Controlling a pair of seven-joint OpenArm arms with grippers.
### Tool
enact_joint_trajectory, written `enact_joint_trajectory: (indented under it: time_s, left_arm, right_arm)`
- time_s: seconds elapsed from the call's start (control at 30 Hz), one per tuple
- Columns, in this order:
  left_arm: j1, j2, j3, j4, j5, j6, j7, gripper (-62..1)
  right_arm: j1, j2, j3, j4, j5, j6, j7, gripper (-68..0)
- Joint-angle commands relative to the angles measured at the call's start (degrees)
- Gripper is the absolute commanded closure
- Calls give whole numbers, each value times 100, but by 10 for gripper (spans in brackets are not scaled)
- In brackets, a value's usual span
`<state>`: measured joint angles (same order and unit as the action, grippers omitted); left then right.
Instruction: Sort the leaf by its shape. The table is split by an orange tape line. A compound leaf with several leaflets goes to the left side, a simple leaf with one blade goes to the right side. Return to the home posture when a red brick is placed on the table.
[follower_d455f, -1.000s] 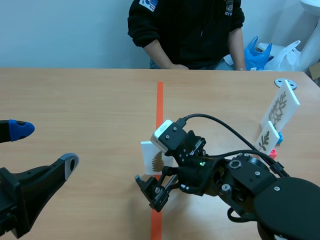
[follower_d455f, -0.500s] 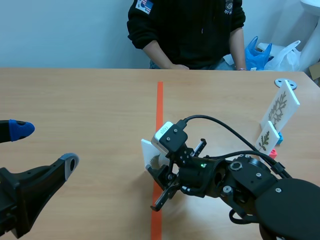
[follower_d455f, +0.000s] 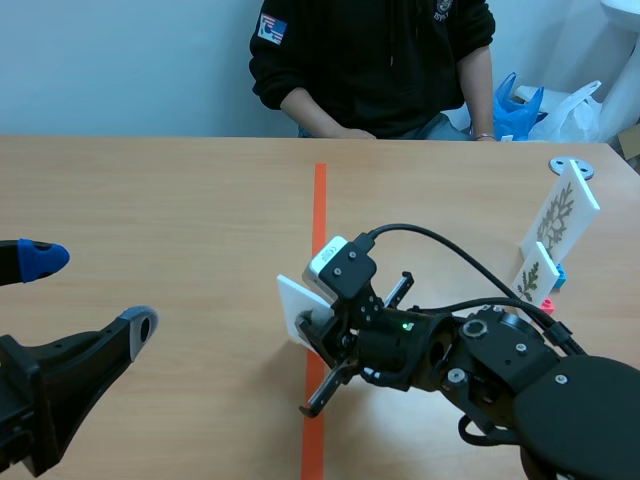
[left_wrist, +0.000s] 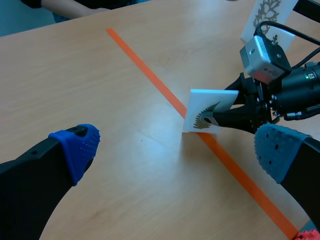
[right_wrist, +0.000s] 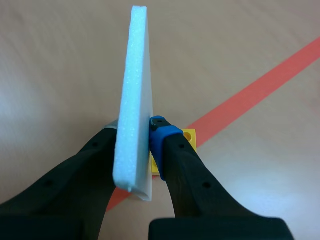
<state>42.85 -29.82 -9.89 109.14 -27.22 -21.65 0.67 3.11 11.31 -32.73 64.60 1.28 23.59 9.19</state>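
**Right gripper clamps the leaf card**

The right gripper (right_wrist: 136, 131) pinches a white foam card printed with a leaf (left_wrist: 207, 110) between its pads. Just beyond it are a small yellow block (right_wrist: 190, 136) and the orange tape line (right_wrist: 250, 95). The left gripper (left_wrist: 175, 147) gapes wide on the wooden counter (follower_d455f: 150, 200).

Two leaf cards (follower_d455f: 560, 213) stand far right; bare tabletop (follower_d455f: 450, 190) toward tape line (follower_d455f: 320, 200).

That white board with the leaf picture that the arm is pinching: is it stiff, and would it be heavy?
Probably stiff: the board looks straight though the right gripper pinches it near one end only. Likely light for its size: its thick edge looks like grainy foam. It might dent under the pad if squeezed hard.
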Motion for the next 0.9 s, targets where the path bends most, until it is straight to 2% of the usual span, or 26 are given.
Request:
enact_joint_trajectory:
  time_s: [0.0, 0.23, 0.5, 0.7, 0.87]
  left_arm:
    - [-17, 26, 11, 118, -42, -17, -70, -623]
    - [-17, 26, 11, 118, -42, -17, -66, -623]
    - [-17, 26, 11, 118, -42, -17, -68, -623]
    - [-17, 24, 11, 118, -42, -17, -63, -623]
    - [-17, 24, 11, 118, -42, -17, -66, -623]
  right_arm:
    - [-33, 79, 186, 407, 44, 26, 98, -13]
    - [-638, 313, 739, 1497, 142, 44, -35, -13]
    - [-1504, 555, 1838, 2452, 1115, 44, -326, -13]
    - [-1908, 553, 2828, 2706, 1757, 44, -710, -13]
    - [-2046, 553, 3445, 2691, 1873, -2, -892, -13]
